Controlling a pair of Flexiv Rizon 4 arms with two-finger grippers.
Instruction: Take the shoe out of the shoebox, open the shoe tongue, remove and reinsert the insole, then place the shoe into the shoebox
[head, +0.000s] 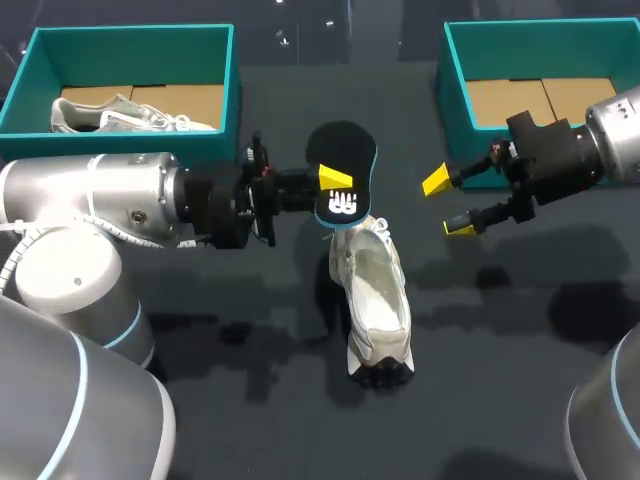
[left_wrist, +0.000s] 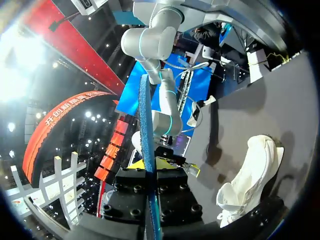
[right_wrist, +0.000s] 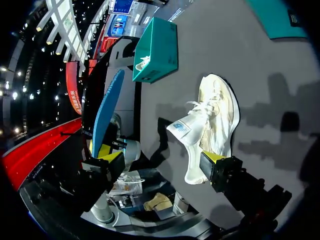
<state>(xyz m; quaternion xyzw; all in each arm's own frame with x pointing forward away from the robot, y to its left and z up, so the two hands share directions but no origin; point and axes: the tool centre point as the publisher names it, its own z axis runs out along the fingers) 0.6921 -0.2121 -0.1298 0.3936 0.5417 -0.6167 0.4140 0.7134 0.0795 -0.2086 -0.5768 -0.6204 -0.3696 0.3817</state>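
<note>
A white shoe lies on the dark table in the middle, heel toward the front edge; it also shows in the left wrist view and the right wrist view. Near its toe end, my left gripper is shut on a black insole with a teal edge, held up above the table. The left wrist view shows this insole edge-on between the fingers of the left gripper. My right gripper stands wide open to the right of the insole, holding nothing, also seen as the right gripper.
A teal shoebox at the back left holds a second pale shoe. Another teal shoebox at the back right shows only its cardboard floor. Bare table lies to the left and right of the shoe.
</note>
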